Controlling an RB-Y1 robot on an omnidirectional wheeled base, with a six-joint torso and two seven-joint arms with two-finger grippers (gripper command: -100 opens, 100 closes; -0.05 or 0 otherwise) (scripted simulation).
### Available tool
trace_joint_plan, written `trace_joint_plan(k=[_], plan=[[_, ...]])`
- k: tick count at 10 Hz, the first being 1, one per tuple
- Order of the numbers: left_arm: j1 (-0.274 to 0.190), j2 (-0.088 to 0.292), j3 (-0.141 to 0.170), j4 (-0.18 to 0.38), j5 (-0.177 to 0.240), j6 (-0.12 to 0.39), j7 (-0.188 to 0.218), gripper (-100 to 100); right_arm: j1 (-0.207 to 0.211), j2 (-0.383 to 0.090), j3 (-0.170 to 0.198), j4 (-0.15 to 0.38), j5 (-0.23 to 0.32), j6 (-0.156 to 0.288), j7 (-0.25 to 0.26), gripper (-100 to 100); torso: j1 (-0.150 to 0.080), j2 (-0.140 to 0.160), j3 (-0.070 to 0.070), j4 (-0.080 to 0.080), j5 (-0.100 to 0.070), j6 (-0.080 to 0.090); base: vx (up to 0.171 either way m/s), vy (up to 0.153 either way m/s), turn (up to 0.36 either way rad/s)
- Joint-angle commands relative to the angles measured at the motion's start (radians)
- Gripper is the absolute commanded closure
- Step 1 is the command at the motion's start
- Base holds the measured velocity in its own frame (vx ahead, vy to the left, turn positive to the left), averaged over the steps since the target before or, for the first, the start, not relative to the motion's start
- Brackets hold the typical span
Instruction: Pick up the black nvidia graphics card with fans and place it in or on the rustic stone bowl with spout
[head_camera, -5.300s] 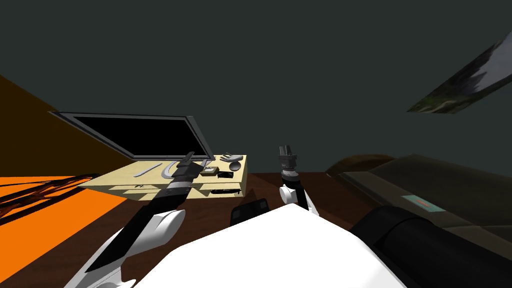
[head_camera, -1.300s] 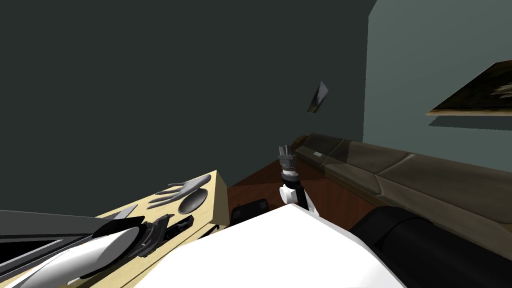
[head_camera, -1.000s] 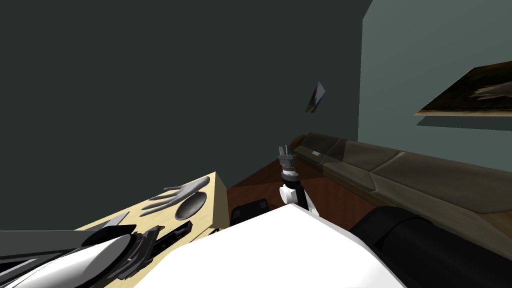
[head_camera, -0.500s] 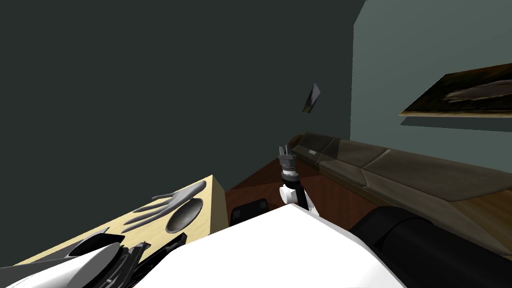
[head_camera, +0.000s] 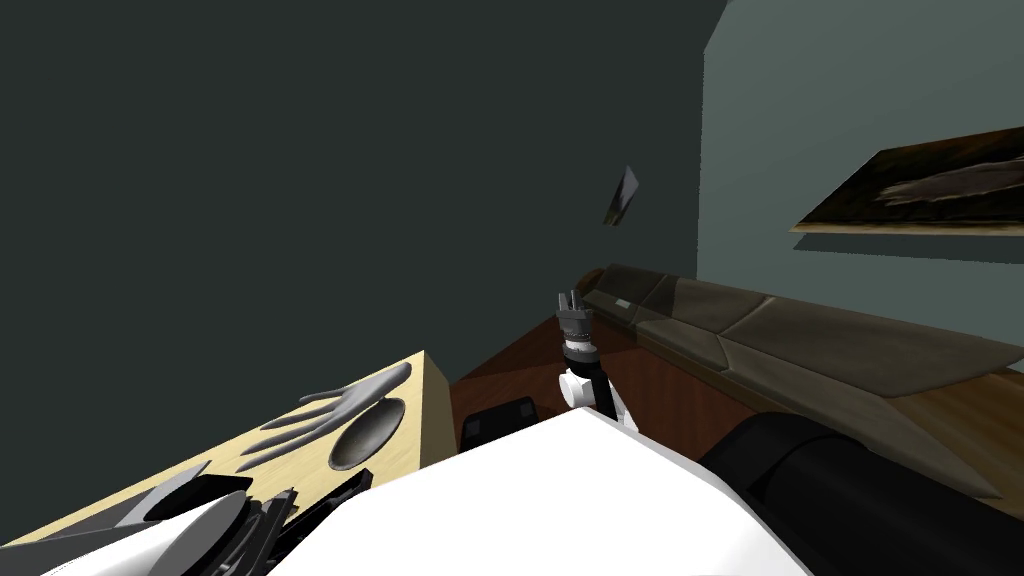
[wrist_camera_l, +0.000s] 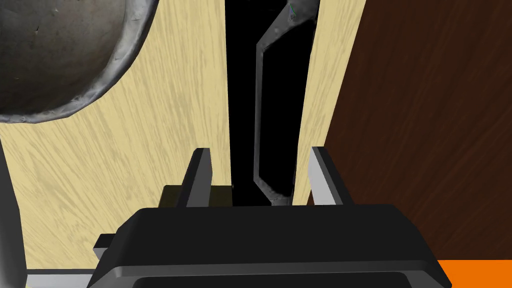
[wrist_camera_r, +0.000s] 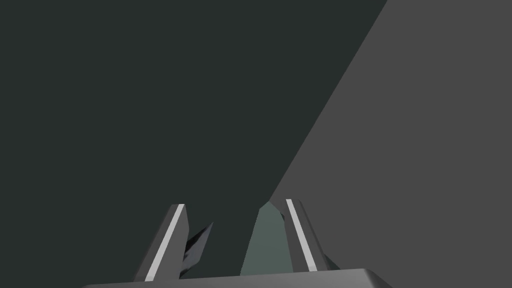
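LEFT ARM AT THE DESK: The robot's left tool (wrist_camera_l: 260, 150) hangs over a pale wooden desk (wrist_camera_l: 165, 125). Its two fingers are apart and straddle the near end of the black graphics card (wrist_camera_l: 277, 110). A thin strip of desk shows between each finger and the card, so neither finger is seen pressing it.

The card, a long black slab with a grey-edged panel, lies on the desk near the stone bowl (wrist_camera_l: 50, 50) but not touching it. It sits between the bowl and the desk's edge and runs along that edge. The bowl, grey with a rough rim, stands on the desk on the side of the card away from the edge. A small dark olive block (wrist_camera_l: 170, 194) rests on the bowl's side of the card, just beside one finger.

Past the desk's edge, on the far side of the card from the bowl, are dark brown floor (wrist_camera_l: 425, 125) and a patch of orange (wrist_camera_l: 475, 274). In the head view, a grey hand-shaped object (head_camera: 345, 398) lies just beyond the bowl, its digits spread across the desk.

The right tool (head_camera: 571, 298) is raised well to the bowl's right, off the desk, its fingers apart. A brown sofa (head_camera: 800, 340) runs along the wall farther to the bowl's right.
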Motion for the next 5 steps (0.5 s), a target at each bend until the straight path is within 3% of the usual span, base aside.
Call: trace_joint_plan(k=[1, 4, 5], plan=[[0.0, 0.0, 0.0, 0.0, 0.0, 0.0, 0.0, 100, 0.0, 0.0, 0.0, 0.0, 0.0, 0.0, 0.0, 0, 0.0, 0.0, 0.0, 0.0, 0.0, 0.0, 0.0, 0.0, 0.0], [0.001, -0.001, -0.001, 0.0, 0.0, 0.002, 0.0, 100, 0.0, 0.0, 0.0, 0.0, 0.0, 0.0, 0.0, 0, 0.002, -0.001, 0.0, 0.0, 0.0, 0.001, 0.0, 0.0, 0.0], [0.001, -0.001, -0.001, 0.0, 0.0, 0.002, 0.0, 0, 0.0, 0.0, 0.0, 0.0, 0.0, 0.0, 0.0, 0, 0.002, -0.001, 0.0, 0.0, 0.0, 0.001, 0.0, 0.0, 0.0]])
